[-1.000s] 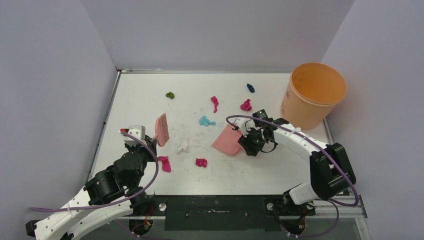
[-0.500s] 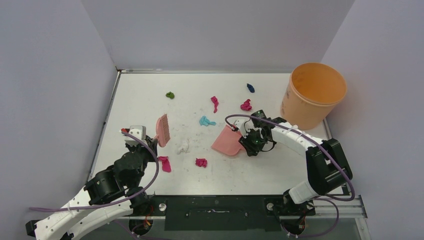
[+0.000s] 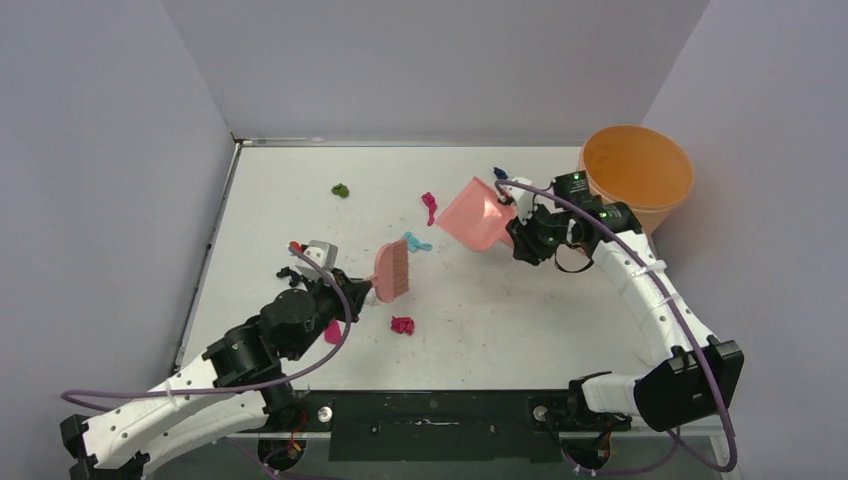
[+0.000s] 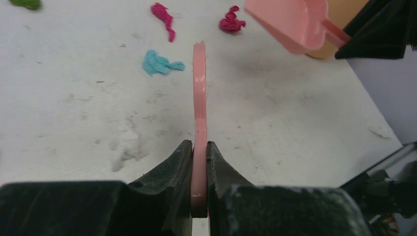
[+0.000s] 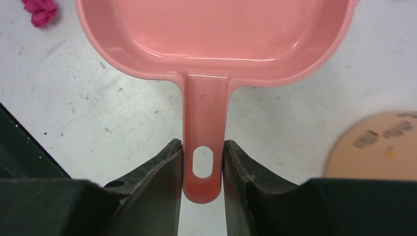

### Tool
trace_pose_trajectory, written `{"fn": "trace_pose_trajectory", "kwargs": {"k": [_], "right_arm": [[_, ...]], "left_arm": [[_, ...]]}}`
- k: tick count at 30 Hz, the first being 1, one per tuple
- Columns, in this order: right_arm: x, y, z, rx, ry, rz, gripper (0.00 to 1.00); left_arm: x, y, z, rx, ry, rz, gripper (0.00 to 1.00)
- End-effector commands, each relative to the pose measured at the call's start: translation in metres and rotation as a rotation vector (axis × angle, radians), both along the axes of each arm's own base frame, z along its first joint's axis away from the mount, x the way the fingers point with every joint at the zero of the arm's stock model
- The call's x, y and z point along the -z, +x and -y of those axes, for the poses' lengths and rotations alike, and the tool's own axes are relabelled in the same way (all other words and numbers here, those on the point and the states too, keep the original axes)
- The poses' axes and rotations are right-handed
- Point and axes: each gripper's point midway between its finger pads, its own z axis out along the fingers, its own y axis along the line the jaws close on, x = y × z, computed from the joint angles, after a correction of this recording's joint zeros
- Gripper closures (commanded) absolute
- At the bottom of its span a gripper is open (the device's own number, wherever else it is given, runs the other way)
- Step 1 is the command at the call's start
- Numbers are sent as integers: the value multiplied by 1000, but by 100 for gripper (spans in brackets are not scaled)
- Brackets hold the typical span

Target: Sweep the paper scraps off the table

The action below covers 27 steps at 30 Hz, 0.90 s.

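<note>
My left gripper [image 3: 360,291] [image 4: 199,148] is shut on the handle of the pink hand brush [image 3: 391,271] [image 4: 199,93], held edge-on over the table [image 3: 520,320]. My right gripper [image 3: 516,232] [image 5: 202,150] is shut on the handle of the pink dustpan [image 3: 476,212] [image 5: 216,29], which hangs tilted above the table near the bucket. Paper scraps lie scattered: green [image 3: 340,189], magenta [image 3: 429,205] [image 4: 164,14], cyan [image 3: 413,243] [image 4: 160,62], dark blue [image 3: 499,173], and magenta [image 3: 402,324] below the brush. Another magenta scrap [image 4: 231,22] [image 5: 39,11] lies under the pan.
An orange bucket [image 3: 640,180] [image 5: 378,147] stands at the back right corner, just behind the right gripper. A magenta scrap [image 3: 332,333] lies half hidden beside the left arm. Grey walls close in the table's left, back and right sides.
The right gripper closed on the dustpan handle, then lifted the pan up and back toward the bucket. The left arm carried the brush rightward toward the table's middle.
</note>
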Motion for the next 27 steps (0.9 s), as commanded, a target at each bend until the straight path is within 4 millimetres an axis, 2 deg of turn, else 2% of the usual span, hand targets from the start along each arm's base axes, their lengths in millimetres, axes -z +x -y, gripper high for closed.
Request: {"fn": "trace_pose_trajectory", "kwargs": {"k": [1,5,7,8,9,13,16,21,24,27], "right_arm": [[-68,20,23,55,63,146,95],[-125,32,33,99,119,240,95],[-151,35,34,128,153,299,95],[-165,37,33,140,171,339,95],[-177,37,34,162,188,374,95],[-212,38,38,244,250,482,95],[-223,37,40,279,282,515,95],[-225,31,35,278,320,507,95],[-225,29,34,276,331,508,95],[-223,27,33,275,340,505,95]], "left_arm": [[-27,-14,74,192,-305,-40,100],[-39,-28,140,290,-376,-54,100],[-34,-36,186,343,-356,-83,100],[-43,-39,206,363,-372,-89,100],[-39,-42,227,375,-369,-111,100],[-32,-53,301,435,-418,-183,100],[-34,-58,348,486,-489,-215,100],[-39,-58,412,558,-632,-243,100],[-34,-66,462,644,-690,-301,100],[-22,-79,503,721,-722,-387,100]]}}
